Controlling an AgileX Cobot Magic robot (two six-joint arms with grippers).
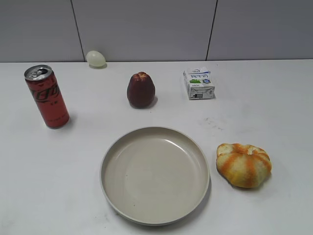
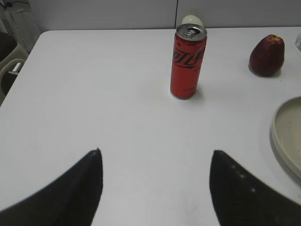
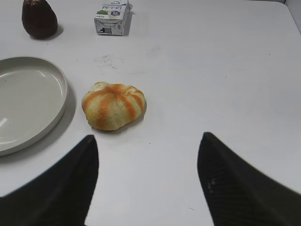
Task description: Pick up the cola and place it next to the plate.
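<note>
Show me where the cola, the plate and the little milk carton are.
cola point(image 1: 48, 98), exterior view, middle of the red body.
plate point(image 1: 113, 147), exterior view, on its left rim.
milk carton point(image 1: 198, 83), exterior view, centre of its top face.

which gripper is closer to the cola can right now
Left. The left gripper is open with the cola standing straight ahead of it. The right gripper faces the orange-striped pumpkin; no can shows in its view.

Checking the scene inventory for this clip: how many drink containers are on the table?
2. The cola stands upright at the far left, apart from the plate. A small white carton sits at the back right, beyond the plate. None appears hidden.
</note>
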